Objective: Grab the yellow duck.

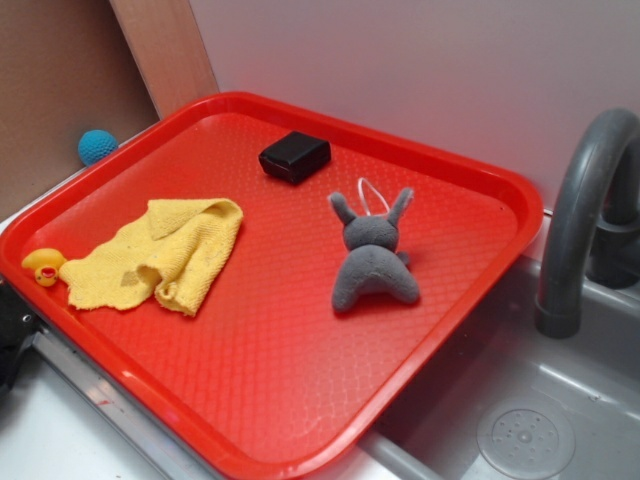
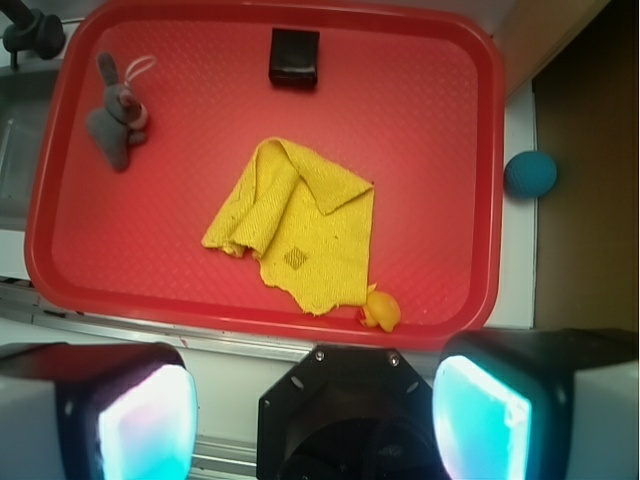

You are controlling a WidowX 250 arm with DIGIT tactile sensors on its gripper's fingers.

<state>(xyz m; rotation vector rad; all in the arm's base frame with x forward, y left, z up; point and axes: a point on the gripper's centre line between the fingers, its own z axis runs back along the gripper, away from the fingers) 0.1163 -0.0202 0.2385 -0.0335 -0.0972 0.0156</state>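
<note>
Gripper [image 2: 315, 400] is sitting wide open w/ nothing between the pads, hovering off the near edge of the red tray [image 2: 480, 150]. Yellow duck [image 2: 381, 312] is lying in the tray's near right corner in wrist view, touching the yellow knitted cloth [image 2: 300, 225]. Judging the step as approach: shift right, descend straight over the duck, keeping pads clear of the cloth edge and tray rim. Duck is tiny, glossy, rounded, prob slippery, so close centred. Cloth is soft, folded, could snag. Grey plush toy [image 2: 118, 120] and black block [image 2: 294, 55] are lying well apart, far side
</note>
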